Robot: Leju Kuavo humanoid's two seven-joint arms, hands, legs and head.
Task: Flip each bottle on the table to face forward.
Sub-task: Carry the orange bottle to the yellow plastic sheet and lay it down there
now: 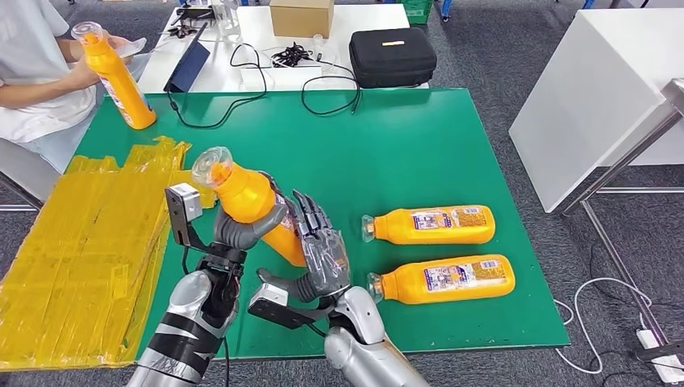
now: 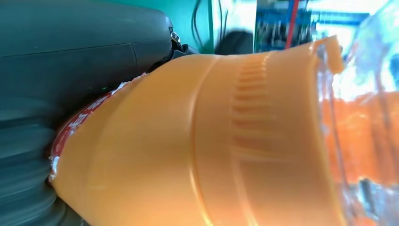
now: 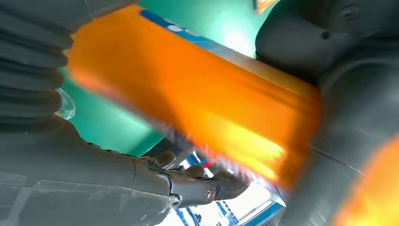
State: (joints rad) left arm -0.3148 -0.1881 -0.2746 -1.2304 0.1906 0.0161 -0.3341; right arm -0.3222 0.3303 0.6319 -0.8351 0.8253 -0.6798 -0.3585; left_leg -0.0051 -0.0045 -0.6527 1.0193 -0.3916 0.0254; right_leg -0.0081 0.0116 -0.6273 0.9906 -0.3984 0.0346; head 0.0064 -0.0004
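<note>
My left hand (image 1: 242,228) grips an orange bottle (image 1: 242,193) around its shoulder and holds it tilted above the green table (image 1: 419,145), its clear cap toward the back left. The left wrist view has this bottle (image 2: 211,141) close up against that hand (image 2: 70,56). My right hand (image 1: 321,246) is just right of the bottle's lower body with its fingers stretched out alongside it, not wrapped around it. In the right wrist view the bottle (image 3: 188,99) runs between the hand's cover and its fingers (image 3: 188,188). Two more orange bottles (image 1: 431,225) (image 1: 444,279) lie on their sides at the right, labels up.
A person at the back left holds another orange bottle (image 1: 117,76). Crumpled yellow plastic sheet (image 1: 81,250) covers the table's left side. Behind the green table are a black case (image 1: 392,55), a cardboard box (image 1: 301,16) and cables (image 1: 266,81). A white table (image 1: 597,89) stands at the right.
</note>
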